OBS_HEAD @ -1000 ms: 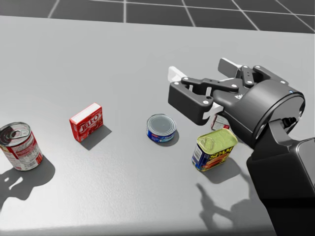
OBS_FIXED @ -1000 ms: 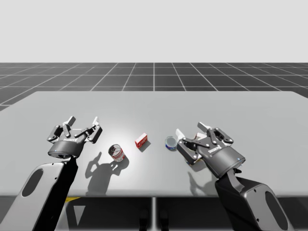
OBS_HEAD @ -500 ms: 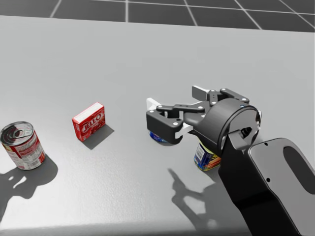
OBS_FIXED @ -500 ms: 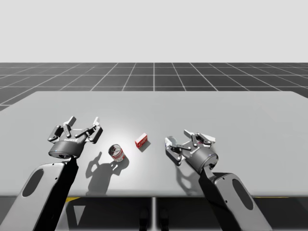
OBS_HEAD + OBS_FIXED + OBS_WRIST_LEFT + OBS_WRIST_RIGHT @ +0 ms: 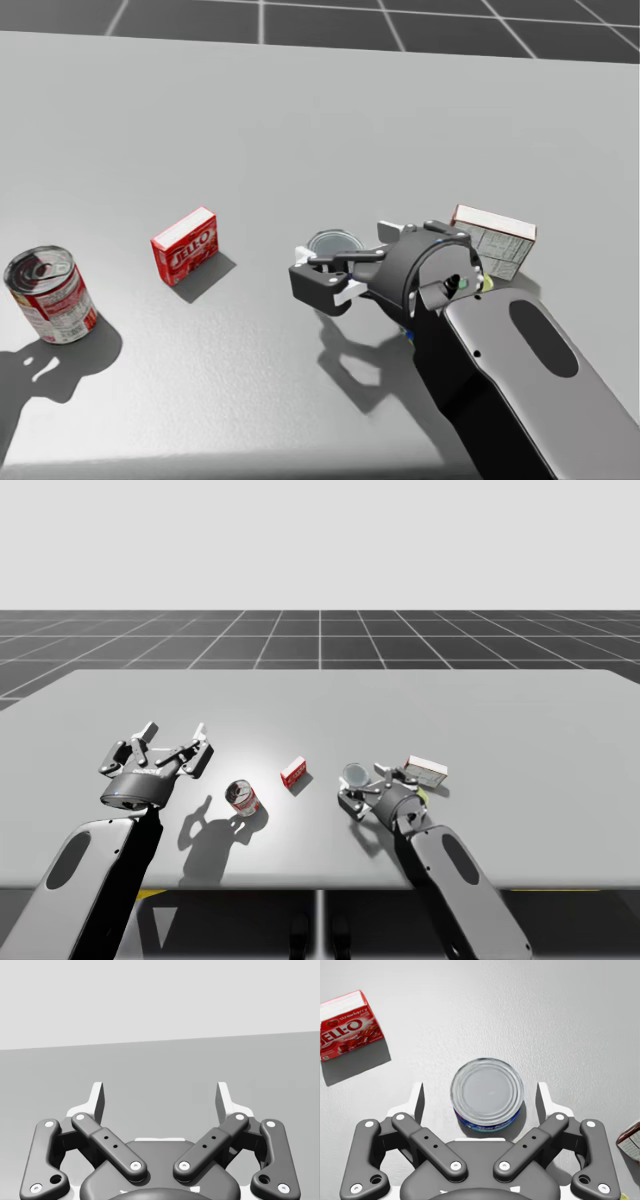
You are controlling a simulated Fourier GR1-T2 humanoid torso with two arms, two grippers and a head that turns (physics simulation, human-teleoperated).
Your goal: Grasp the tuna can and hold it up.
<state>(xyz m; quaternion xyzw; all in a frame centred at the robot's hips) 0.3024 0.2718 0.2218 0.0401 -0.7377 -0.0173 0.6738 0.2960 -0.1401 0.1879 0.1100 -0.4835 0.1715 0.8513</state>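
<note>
Blue, silver-lidded tuna can: upright on the grey table, right of centre, between the spread fingers of the right gripper, a gap on each side.
Red box: left of it.
Red-labelled can: further left.
Left gripper: fingers apart, above the table's left.

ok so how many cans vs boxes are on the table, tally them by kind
cans: 3 (flat blue tuna can, red-and-white can, yellow-and-blue can mostly hidden behind my right arm)
boxes: 2 (red box, white-and-grey box)
total: 5
</note>
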